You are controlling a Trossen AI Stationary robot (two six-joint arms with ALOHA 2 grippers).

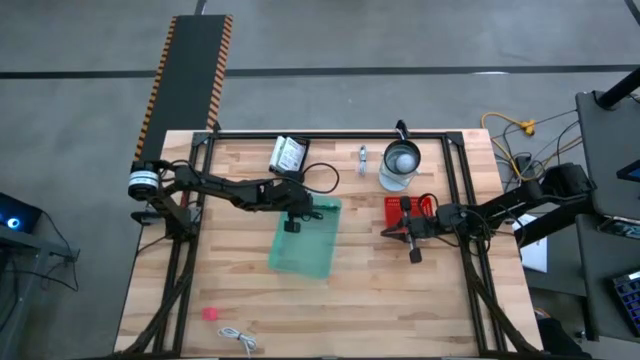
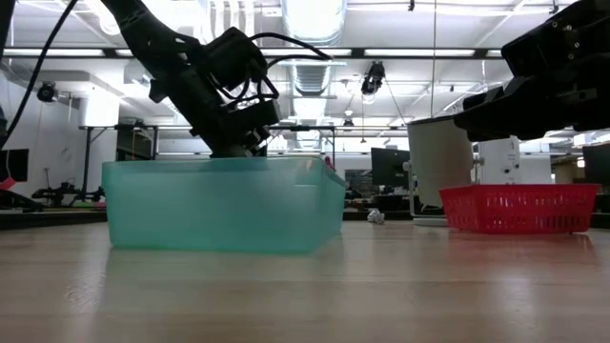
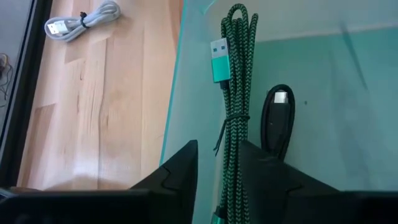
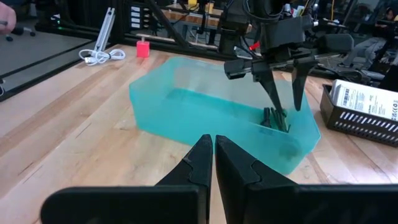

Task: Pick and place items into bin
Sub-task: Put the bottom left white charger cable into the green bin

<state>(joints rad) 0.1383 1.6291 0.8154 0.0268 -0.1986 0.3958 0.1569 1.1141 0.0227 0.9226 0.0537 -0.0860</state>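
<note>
A clear green bin [image 1: 305, 250] stands mid-table. My left gripper [image 3: 219, 144] hangs open over its far left corner, fingers pointing down into it [image 4: 289, 112]. A bundled green braided cable [image 3: 235, 68] lies on the bin floor and runs between those fingers, with a black coiled cable [image 3: 278, 118] beside it. My right gripper [image 4: 214, 142] is shut and empty, level above the table right of the bin [image 1: 413, 250]. A white coiled cable [image 1: 238, 340] and a pink bit [image 1: 210, 313] lie near the table's near left edge. Two white packets [image 1: 288, 153] sit in a black tray, and a silver piece [image 1: 362, 155] lies at the far edge. My left gripper has its open fingers on either side of one end of the green cable [image 3: 231, 180], coming from above. The cable rests on the bin floor [image 4: 273, 119]. Whether a finger touches it, I cannot tell.
A red mesh basket [image 1: 410, 210] stands just beyond my right gripper, and a desk lamp with a pale shade [image 1: 400, 165] is behind it. Black frame rails run along the table's sides. Bare wood lies near the bin's near side.
</note>
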